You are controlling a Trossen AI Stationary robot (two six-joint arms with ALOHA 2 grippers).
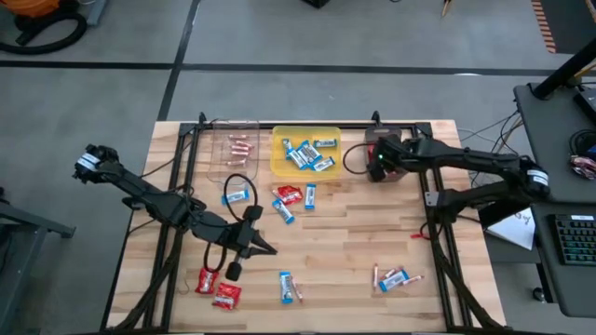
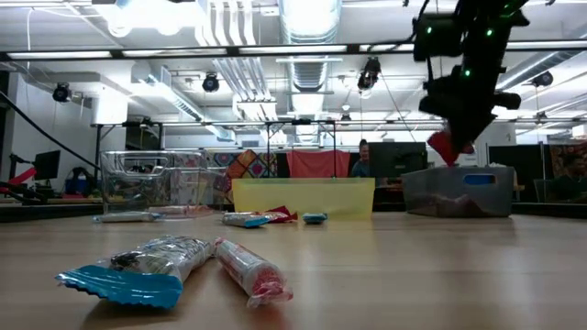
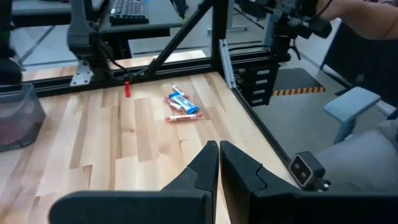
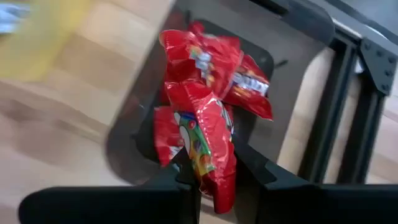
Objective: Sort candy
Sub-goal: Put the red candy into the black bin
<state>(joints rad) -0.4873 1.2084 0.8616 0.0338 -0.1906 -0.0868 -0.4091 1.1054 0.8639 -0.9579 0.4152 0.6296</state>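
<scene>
Right gripper (image 4: 214,180) clamped on red packet (image 4: 208,140) above dark tray (image 4: 134,134); release into tray next.

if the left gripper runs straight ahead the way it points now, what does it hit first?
Probably nothing soon: the shut left gripper faces bare table. The candy cluster lies slightly off its line; depth is unclear.

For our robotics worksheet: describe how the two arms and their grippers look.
Both arms are dark, jointed and slim, each with a white band near the base. The left gripper has two black wedge-shaped fingers. The right gripper shows a green light; black cables loop beside both.
</scene>
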